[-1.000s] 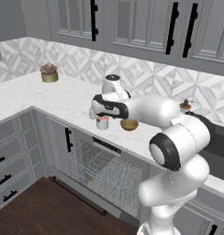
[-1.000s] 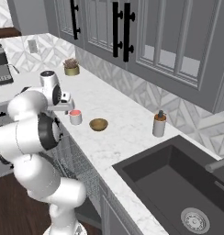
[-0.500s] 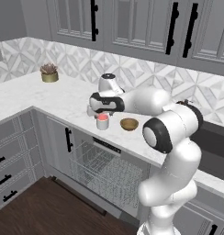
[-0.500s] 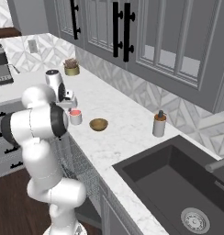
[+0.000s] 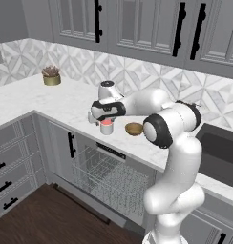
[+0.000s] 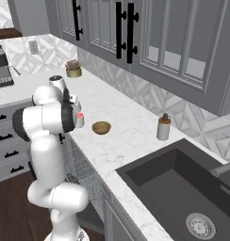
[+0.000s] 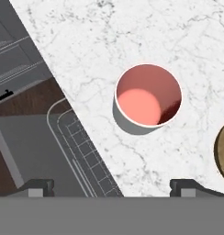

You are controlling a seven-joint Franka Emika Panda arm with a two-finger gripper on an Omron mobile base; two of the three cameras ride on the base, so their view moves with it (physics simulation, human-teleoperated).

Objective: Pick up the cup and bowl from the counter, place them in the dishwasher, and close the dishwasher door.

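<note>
On the worktop: the worktop (image 5: 51,102) is white-grey veined marble; it runs along a patterned tile wall and turns a corner at the left of the left base view.
Cup: the cup (image 7: 148,97) stands upright near the front edge of the worktop, white outside and red-pink inside, with nothing in it. In the left base view the cup (image 5: 106,127) sits just below the arm's hand; in the right base view the cup (image 6: 79,119) is partly hidden behind the arm.
Bowl: the bowl (image 5: 134,128) is brown and shallow, resting on the worktop just beside the cup, apart from it. The right base view shows the bowl (image 6: 101,127) between the cup and the soap dispenser; in the hand view its rim (image 7: 222,151) shows at the right edge.
Claw: the claw (image 7: 112,187) hangs above the cup with its two dark tips spread wide apart, clamped on nothing and not touching the cup. In the left base view the claw (image 5: 105,117) sits right over the cup.
Dishwasher: the dishwasher (image 5: 106,178) is under the worktop below the cup, with a silver wire rack showing inside.
Dishwasher door: the dishwasher door (image 5: 82,205) is dropped down towards the dark wood floor.
Sink: a dark sink (image 6: 183,197) is cut into the worktop well apart from the cup.
Soap dispenser: a soap dispenser (image 6: 162,127) stands upright between the bowl and the sink.
Plant pot: a gold pot with a plant (image 5: 51,76) stands far back near the wall.
</note>
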